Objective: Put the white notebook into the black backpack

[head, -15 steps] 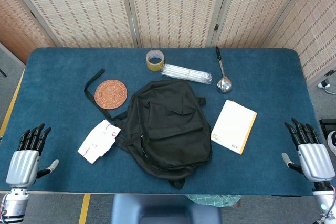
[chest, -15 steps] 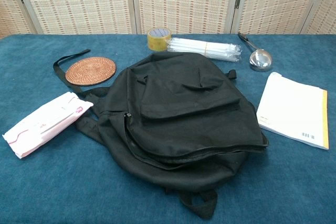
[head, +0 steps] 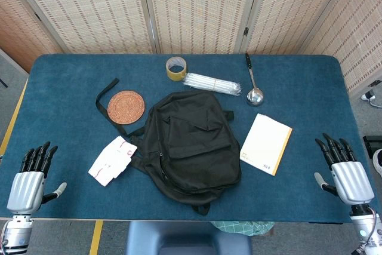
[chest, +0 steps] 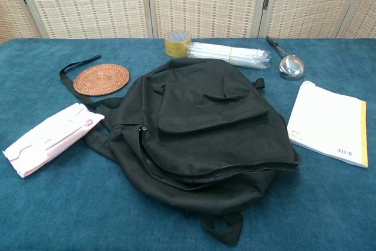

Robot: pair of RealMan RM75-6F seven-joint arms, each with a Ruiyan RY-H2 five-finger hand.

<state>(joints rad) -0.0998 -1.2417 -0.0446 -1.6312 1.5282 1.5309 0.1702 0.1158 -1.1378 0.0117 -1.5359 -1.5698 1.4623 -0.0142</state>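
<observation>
Overhead, blue table (head: 71, 76) (cloth-covered), woven screens (head: 197, 4)

One black backpack (head: 190, 141) lies flat at the middle of the blue counter (head: 65, 82), and every other item is counted around it. One white notebook (head: 266, 144) sits just right of the backpack. One round woven coaster (head: 126, 105) rests off its upper left. One pink-and-white tissue pack (head: 111, 160) lies at its lower left. One roll of tape (head: 176, 68) stands behind it, with one wrapped bundle of white straws (head: 212, 83) beside the roll. One metal ladle (head: 253, 83) lies behind the backpack to the right. Two robot hands, the left hand (head: 28, 184) and the right hand (head: 346, 177), flank the backpack at the counter's near corners.
</observation>
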